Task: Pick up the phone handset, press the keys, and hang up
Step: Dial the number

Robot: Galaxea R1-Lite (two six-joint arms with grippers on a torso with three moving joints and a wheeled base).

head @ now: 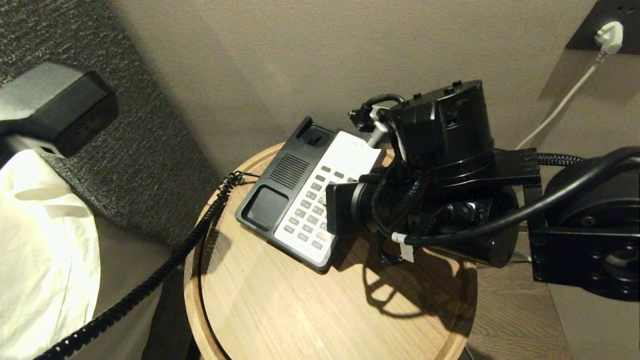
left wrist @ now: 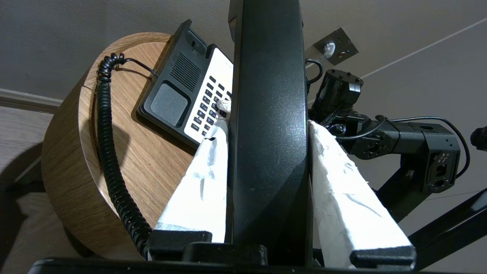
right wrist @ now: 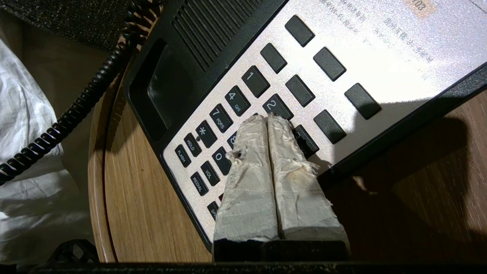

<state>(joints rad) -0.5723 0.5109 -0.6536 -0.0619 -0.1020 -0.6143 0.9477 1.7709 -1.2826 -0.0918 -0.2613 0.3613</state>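
The matte-black phone handset (left wrist: 268, 114) is held up off the base, and my left gripper (left wrist: 268, 122) is shut on it with a white-wrapped finger on each side. One blocky end of the handset (head: 55, 107) shows at the far left of the head view. Its coiled cord (head: 150, 285) runs down to the black-and-white phone base (head: 310, 195) on the round wooden table (head: 300, 310). My right gripper (right wrist: 267, 118) is shut, its wrapped tips together on the keys (right wrist: 236, 101) around the middle of the keypad. In the head view the right arm (head: 440, 150) hides those fingers.
White bedding (head: 40, 250) and a dark grey upholstered panel (head: 140, 150) lie left of the table. A wall socket with a white plug (head: 607, 37) sits at the upper right. The phone base's empty cradle (head: 267, 207) faces up.
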